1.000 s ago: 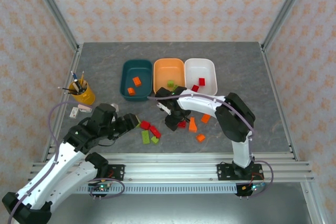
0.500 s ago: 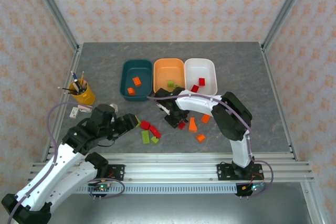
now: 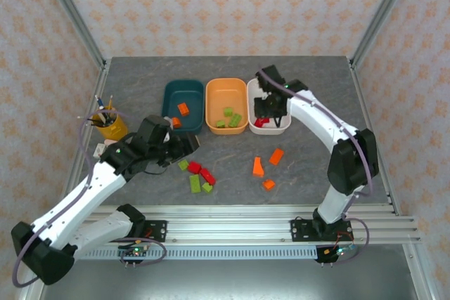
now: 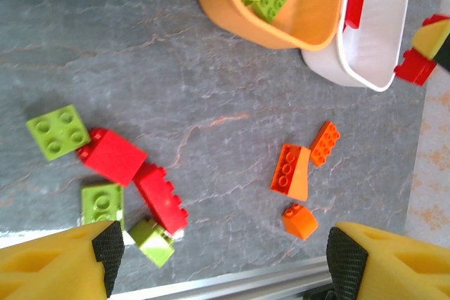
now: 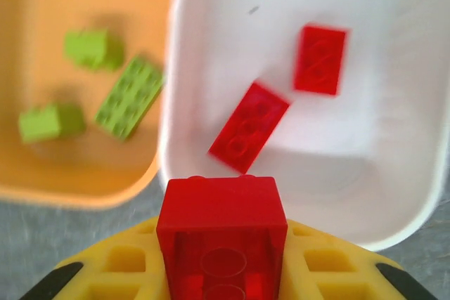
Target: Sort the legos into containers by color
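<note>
My right gripper [image 3: 266, 113] hangs over the white tub [image 3: 280, 128], shut on a red lego [image 5: 221, 233]. Two red legos [image 5: 249, 127] lie in that tub [image 5: 394, 138]. The orange tub [image 3: 226, 93] holds three green legos [image 3: 228, 112], and the teal tub [image 3: 187, 94] holds two orange ones [image 3: 183, 108]. My left gripper [image 3: 184, 144] is open with nothing in it, above a cluster of red [image 4: 112, 156] and green legos [image 4: 58, 131]. Three orange legos [image 4: 292, 171] lie loose on the table to the right of it.
A yellow cup of pencils [image 3: 109, 125] stands at the left edge of the grey table [image 3: 316, 166]. An aluminium rail [image 3: 232, 214] runs along the near edge. Bare table lies behind and to the right of the tubs.
My right gripper has closed on a red lego, lifted it off the table and carried it back over the white tub. My left arm has shifted up and right. More green legos show in the orange tub, which my right arm partly hid before.
</note>
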`<state>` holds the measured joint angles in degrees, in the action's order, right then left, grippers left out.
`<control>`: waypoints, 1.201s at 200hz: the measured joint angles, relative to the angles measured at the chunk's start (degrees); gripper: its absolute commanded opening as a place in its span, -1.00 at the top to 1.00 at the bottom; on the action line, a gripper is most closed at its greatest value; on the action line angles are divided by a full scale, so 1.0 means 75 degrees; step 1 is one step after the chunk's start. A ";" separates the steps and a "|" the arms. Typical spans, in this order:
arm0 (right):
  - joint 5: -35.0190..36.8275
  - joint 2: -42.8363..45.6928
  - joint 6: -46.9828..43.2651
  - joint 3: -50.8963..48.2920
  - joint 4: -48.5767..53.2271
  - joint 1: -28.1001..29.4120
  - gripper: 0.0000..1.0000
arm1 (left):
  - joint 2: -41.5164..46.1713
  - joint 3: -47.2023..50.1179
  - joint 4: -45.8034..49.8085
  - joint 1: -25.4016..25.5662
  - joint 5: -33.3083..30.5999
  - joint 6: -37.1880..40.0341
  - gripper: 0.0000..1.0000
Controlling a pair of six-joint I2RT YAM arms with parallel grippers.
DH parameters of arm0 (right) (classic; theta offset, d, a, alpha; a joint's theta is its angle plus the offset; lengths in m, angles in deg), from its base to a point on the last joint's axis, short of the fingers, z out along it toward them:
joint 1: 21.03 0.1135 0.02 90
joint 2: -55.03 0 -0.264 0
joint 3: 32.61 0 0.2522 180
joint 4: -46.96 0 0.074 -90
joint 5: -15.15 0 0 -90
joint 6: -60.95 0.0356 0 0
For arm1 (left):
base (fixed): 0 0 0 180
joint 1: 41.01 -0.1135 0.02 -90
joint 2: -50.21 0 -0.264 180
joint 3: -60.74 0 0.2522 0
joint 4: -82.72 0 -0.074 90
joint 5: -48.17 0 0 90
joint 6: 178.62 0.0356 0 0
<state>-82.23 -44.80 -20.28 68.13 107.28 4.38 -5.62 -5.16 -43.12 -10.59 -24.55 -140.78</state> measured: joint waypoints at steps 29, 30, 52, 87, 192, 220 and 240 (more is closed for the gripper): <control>-0.0108 -0.1239 0.0577 0.1052 -0.0119 -0.0583 0.36 | -0.0903 -0.0650 -0.0297 0.0035 -0.0137 0.0178 -0.58; -0.0111 -0.1276 0.0583 0.1084 -0.0117 -0.0592 0.36 | -0.0918 -0.0664 -0.0303 0.0035 -0.0140 0.0184 -0.58; -0.0204 -0.2451 0.0822 0.2122 -0.0087 -0.0731 0.35 | -0.1373 -0.1035 -0.0478 0.0041 -0.0204 0.0291 -0.58; -0.0262 -0.3914 0.1035 0.3698 0.0268 -0.0796 0.32 | -0.1923 -0.1399 -0.0694 0.0050 -0.0259 0.0370 -0.58; -0.0423 -0.4686 0.1574 0.4514 0.1049 -0.0845 -0.19 | -0.2804 -0.2833 -0.0656 0.0472 -0.0425 0.0860 -0.58; -0.0239 -0.3459 0.1571 0.3832 0.1017 -0.0810 -0.19 | -0.3246 -0.3077 -0.0504 0.0973 -0.0522 0.1040 -0.58; 0.0055 -0.1778 0.1609 0.2798 0.0950 -0.0720 -0.24 | -0.3716 -0.3261 -0.0361 0.1451 -0.0618 0.1113 -0.57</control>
<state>-81.81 -58.13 -8.21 89.12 114.41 -1.02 -33.49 -29.62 -45.83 0.29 -29.18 -132.44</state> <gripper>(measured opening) 0.602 0.788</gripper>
